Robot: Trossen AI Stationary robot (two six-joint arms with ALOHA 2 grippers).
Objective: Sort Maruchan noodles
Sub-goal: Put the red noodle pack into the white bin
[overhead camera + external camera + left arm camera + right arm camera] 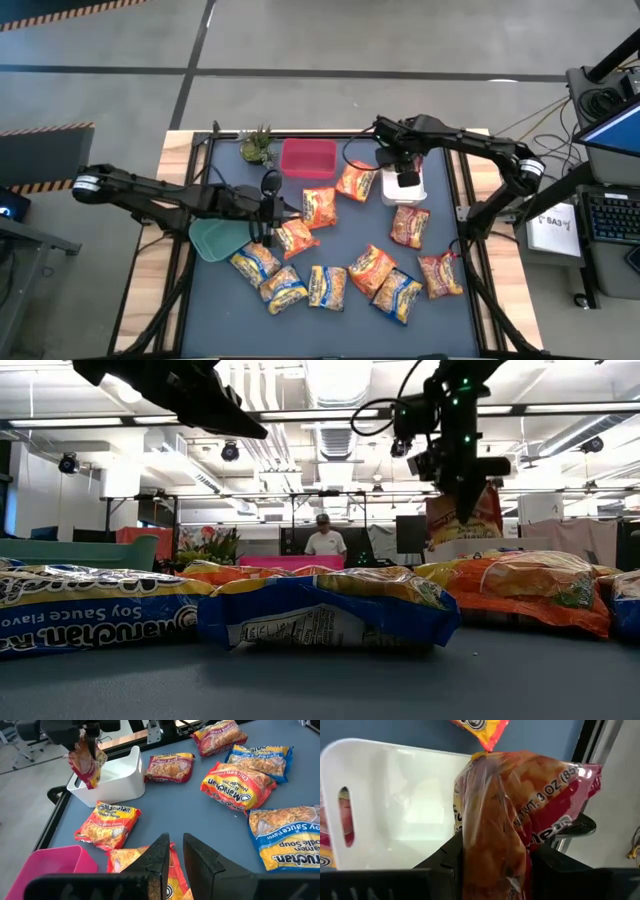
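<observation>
Several Maruchan noodle packets lie flat on the blue-grey table: orange ones (320, 207), red ones (409, 226) and yellow-and-blue ones (283, 289). My right gripper (404, 172) is over the white bin (405, 192) at the far right, shut on a red packet (87, 764). My left gripper (174, 851) hovers left of centre above an orange packet (131, 860), its fingers shut with nothing between them. My right gripper pinches the red packet by its two flat faces (492, 845) between its two fingers, on the packet's upper part. The fingers come from above, pointing steeply down. The packet hangs on edge below them, clear of the table, its lower end (90, 782) at the white bin's rim.
A pink bin (308, 158) stands at the far middle, a teal bin (213, 240) under my left arm, and a small green plant (258, 148) at the far left. Black rails edge the table. A person (322, 540) shows in the room beyond.
</observation>
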